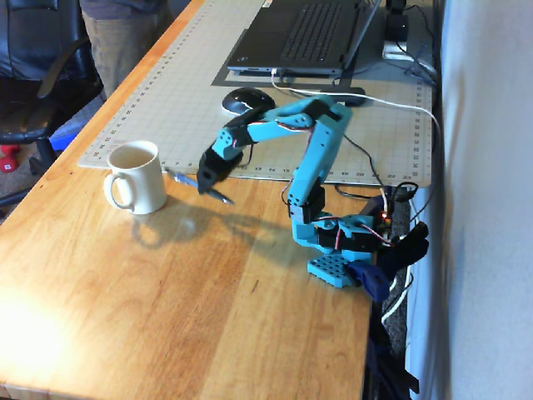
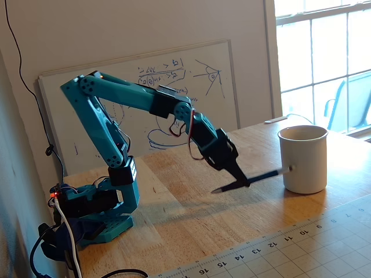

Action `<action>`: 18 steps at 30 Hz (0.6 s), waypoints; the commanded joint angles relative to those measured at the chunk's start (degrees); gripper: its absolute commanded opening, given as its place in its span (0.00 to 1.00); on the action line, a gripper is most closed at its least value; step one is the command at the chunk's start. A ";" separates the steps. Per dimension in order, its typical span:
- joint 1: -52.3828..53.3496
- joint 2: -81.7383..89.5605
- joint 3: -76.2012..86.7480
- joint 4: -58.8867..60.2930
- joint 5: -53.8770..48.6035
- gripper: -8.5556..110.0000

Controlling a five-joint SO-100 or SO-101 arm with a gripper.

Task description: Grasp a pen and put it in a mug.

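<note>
I'm watching the teal arm (image 2: 110, 110) arching up from its base and reaching forward and down over the wooden tabletop (image 2: 191, 231). The cream mug (image 2: 303, 158) is standing upright just ahead of it. The pincer (image 2: 239, 178) is clamping the pen (image 2: 249, 181) near its middle, holding it off the tabletop, one end nearing the mug's wall. In a fixed view the pincer (image 1: 206, 177) is hiding only a little of the pen (image 1: 218, 195).
</note>
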 commanded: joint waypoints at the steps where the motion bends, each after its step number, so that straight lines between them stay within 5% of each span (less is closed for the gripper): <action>1: 0.62 13.10 -4.83 -1.05 -0.35 0.08; 8: -0.09 21.27 -6.06 -9.76 0.44 0.08; 18: -5.63 18.19 -5.36 -38.50 0.44 0.08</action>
